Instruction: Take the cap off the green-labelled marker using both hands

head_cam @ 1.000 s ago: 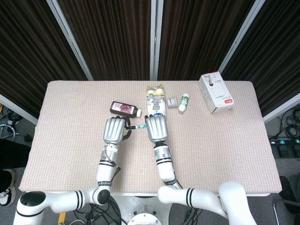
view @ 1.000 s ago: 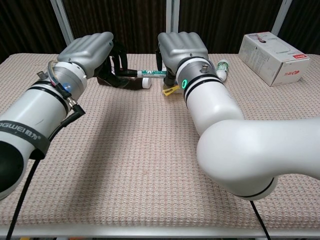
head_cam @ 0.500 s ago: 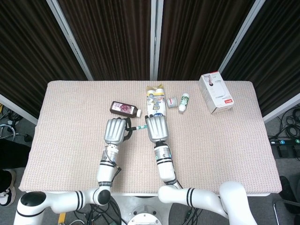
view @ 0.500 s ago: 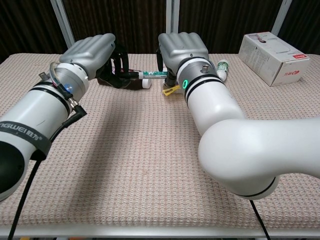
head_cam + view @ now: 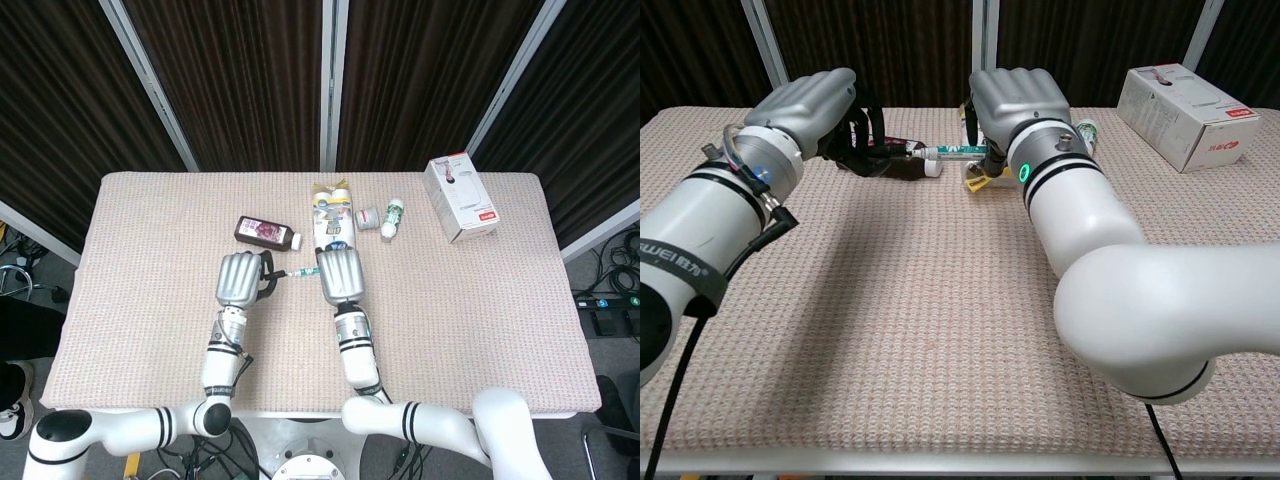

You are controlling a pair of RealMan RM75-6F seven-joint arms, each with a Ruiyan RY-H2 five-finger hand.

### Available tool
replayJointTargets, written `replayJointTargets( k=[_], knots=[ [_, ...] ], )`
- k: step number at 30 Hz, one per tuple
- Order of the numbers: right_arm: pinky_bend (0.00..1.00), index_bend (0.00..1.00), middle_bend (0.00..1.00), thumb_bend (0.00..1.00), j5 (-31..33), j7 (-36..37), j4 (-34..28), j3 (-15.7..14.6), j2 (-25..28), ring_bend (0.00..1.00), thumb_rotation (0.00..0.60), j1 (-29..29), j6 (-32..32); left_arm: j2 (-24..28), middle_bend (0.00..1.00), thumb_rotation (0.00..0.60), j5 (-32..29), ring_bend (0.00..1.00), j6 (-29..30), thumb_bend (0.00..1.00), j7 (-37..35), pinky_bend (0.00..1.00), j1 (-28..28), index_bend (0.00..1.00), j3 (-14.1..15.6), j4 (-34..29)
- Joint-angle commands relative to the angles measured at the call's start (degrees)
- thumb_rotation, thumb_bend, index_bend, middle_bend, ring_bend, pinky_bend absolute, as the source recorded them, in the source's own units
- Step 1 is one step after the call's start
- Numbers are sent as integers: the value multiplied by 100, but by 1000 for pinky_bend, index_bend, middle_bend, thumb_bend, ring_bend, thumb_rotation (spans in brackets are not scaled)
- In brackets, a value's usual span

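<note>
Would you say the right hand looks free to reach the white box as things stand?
Probably not yet: the right hand grips the marker, as does the left hand. Also, a small bottle lies toward the box.

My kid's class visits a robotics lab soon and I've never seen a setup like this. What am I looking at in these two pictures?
It is a robot with two arms ending in humanlike hands. One picture looks down from its head, the other looks forward from its chest. Its left hand and right hand hold the two ends of a green-labelled marker above a cloth-covered table. Also lying there: a dark bottle, a flat snack packet, two small bottles and a white box. I cannot tell whether the cap is off.
</note>
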Motion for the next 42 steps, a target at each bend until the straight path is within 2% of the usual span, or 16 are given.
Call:
replayJointTargets(
  k=[1, 7, 13, 19, 21, 25, 28, 35, 39, 42],
  knots=[
    [859, 675, 629, 293, -49, 22, -147, -99, 105, 757, 600, -141, 105, 115, 672, 600, 33, 581, -17, 402, -145, 626, 93, 636, 40, -63],
    [859, 676, 629, 293, -119, 100, -630, -464, 387, 757, 600, -635, 393, 373, 672, 600, 169, 582, -44, 403, -815, 628, 435, 636, 230, -268],
    [859, 676, 629, 292, -93, 110, -989, -826, 640, 757, 600, -1093, 557, 386, 669, 600, 299, 578, -287, 401, -1251, 626, 650, 634, 612, -63],
    [859, 663, 594, 247, -57, 197, -1141, -860, 776, 752, 600, -1218, 386, 224, 544, 600, 130, 503, -611, 308, -1277, 567, 594, 578, 599, 256],
    [859, 620, 577, 222, -29, 167, -1191, -870, 819, 743, 600, -1222, 301, 225, 510, 600, 161, 492, -611, 289, -1302, 546, 620, 564, 625, 298],
    [859, 492, 495, 127, 129, 44, -1311, -871, 889, 704, 600, -1227, 143, 241, 468, 600, 298, 473, -486, 244, -1374, 500, 697, 532, 662, 375],
    [859, 440, 435, 94, 176, -18, -1360, -882, 916, 669, 600, -1239, 133, 264, 460, 600, 346, 464, -415, 229, -1400, 478, 764, 518, 676, 383],
    [860, 419, 429, 93, 68, 71, -1619, -908, 1071, 641, 600, -1383, 329, 428, 458, 600, 416, 463, -245, 216, -1393, 464, 964, 503, 732, 215],
    [860, 418, 432, 93, -237, 325, -2033, -997, 1364, 637, 600, -1648, 686, 594, 460, 600, 591, 463, 92, 206, -1416, 448, 1174, 500, 796, 68],
    [832, 418, 433, 102, -461, 391, -2349, -1142, 1688, 620, 600, -1923, 1048, 729, 465, 600, 896, 464, 476, 197, -1360, 428, 1351, 499, 948, 155]
  ],
)
